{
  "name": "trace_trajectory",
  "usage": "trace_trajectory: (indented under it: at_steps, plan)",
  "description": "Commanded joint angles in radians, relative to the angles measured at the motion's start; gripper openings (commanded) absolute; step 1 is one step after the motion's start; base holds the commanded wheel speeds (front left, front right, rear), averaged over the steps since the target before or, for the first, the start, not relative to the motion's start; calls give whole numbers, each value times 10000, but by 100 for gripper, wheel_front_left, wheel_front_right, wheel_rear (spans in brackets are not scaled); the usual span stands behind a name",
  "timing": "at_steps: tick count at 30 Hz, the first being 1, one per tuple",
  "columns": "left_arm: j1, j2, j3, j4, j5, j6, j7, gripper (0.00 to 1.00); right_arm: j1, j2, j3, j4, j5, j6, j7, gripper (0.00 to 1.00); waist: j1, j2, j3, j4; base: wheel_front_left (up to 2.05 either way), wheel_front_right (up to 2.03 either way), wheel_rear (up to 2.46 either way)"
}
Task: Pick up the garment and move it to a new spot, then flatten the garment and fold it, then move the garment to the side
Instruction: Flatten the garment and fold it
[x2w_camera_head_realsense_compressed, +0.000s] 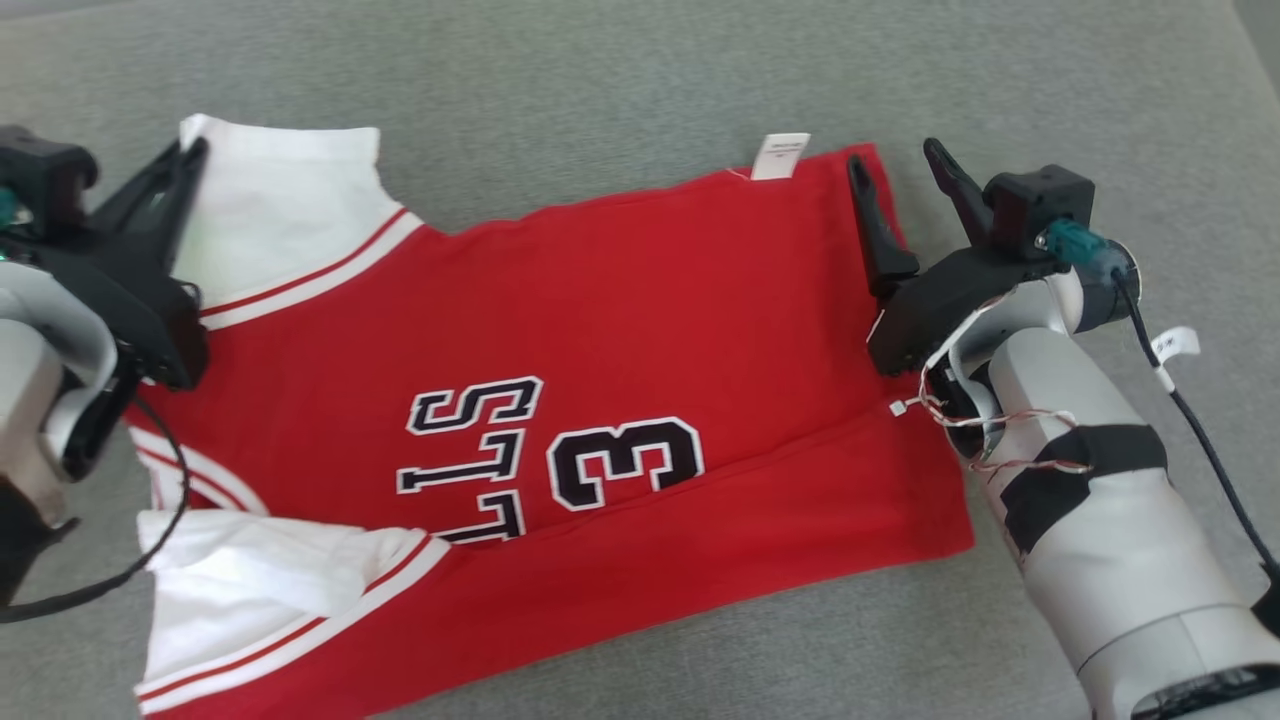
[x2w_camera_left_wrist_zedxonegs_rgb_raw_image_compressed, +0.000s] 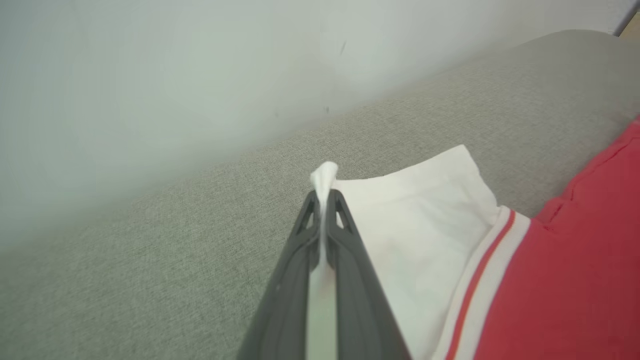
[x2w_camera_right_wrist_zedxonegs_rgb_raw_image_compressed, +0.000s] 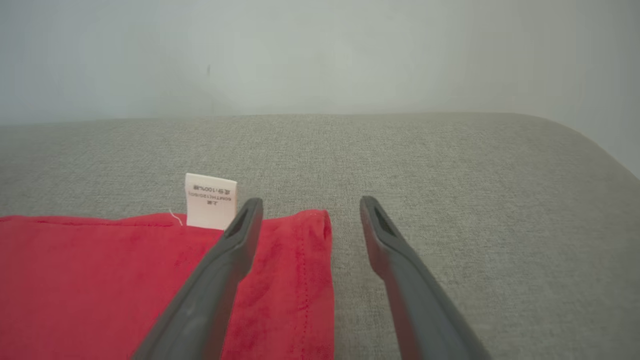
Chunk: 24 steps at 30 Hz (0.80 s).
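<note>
The garment (x2w_camera_head_realsense_compressed: 560, 340) is a red jersey with white sleeves, black lettering and the number 3, spread on a grey cushioned surface (x2w_camera_head_realsense_compressed: 620, 90). My left gripper (x2w_camera_head_realsense_compressed: 190, 150) is shut on the far white sleeve's corner (x2w_camera_left_wrist_zedxonegs_rgb_raw_image_compressed: 324, 175), which bunches up between the fingertips in the left wrist view. My right gripper (x2w_camera_head_realsense_compressed: 893, 158) stands open at the jersey's far right hem corner (x2w_camera_right_wrist_zedxonegs_rgb_raw_image_compressed: 312, 230). One finger (x2w_camera_right_wrist_zedxonegs_rgb_raw_image_compressed: 235, 240) lies over the red cloth and the other finger (x2w_camera_right_wrist_zedxonegs_rgb_raw_image_compressed: 385, 240) is over the bare cushion. A white care label (x2w_camera_head_realsense_compressed: 780, 155) pokes out from the hem.
A pale wall (x2w_camera_right_wrist_zedxonegs_rgb_raw_image_compressed: 320, 55) rises behind the cushion's far edge. Bare grey cushion lies beyond the jersey and to its right (x2w_camera_head_realsense_compressed: 1100, 100). A black cable (x2w_camera_head_realsense_compressed: 1200, 430) runs along my right forearm.
</note>
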Motion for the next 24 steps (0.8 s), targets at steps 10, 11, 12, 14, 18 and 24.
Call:
trace_trajectory:
  at_steps: [10,11,12,14,18,24]
  plan:
    - [-383,-206,-722,-79,-203,30,-546,0,-907,-64,524,1837,499,-26,307,25,0,0,-76,366,0,0,0]
    - [-420,-202,-765,-62,-238,30,-556,0,-996,-66,546,1919,522,-24,269,8,0,0,-68,364,0,0,0]
    - [-451,-197,-805,-44,-273,30,-589,0,-1075,-85,569,2030,526,-24,223,4,0,0,-55,359,0,0,0]
    - [-477,-190,-869,-18,-336,30,-638,0,-1187,-116,589,2245,573,-26,177,0,0,0,-21,357,0,0,0]
    - [-620,-229,-1005,21,-478,30,-715,0,-1470,-112,615,2765,630,-24,299,0,0,0,90,396,0,0,0]
    - [-714,-252,-1151,108,-609,30,-821,0,-1657,-66,702,2947,721,-26,-190,0,0,0,53,490,0,0,0]
